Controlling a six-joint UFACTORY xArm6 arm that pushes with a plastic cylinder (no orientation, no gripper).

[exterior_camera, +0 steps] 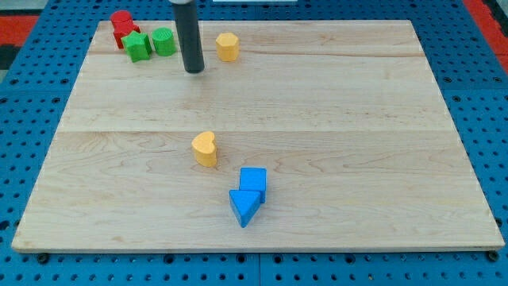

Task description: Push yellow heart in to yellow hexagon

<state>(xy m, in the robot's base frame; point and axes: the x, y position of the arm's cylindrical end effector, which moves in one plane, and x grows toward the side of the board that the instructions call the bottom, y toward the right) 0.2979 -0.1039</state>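
The yellow heart lies near the middle of the wooden board, a little left of centre. The yellow hexagon sits near the board's top edge, well above the heart. My tip rests on the board just left of and slightly below the hexagon, with a small gap between them. The tip is far above the heart and touches no block.
Two green blocks and two red blocks cluster at the top left, left of the tip. A blue cube and a blue triangle touch each other below and right of the heart. The board lies on a blue pegboard.
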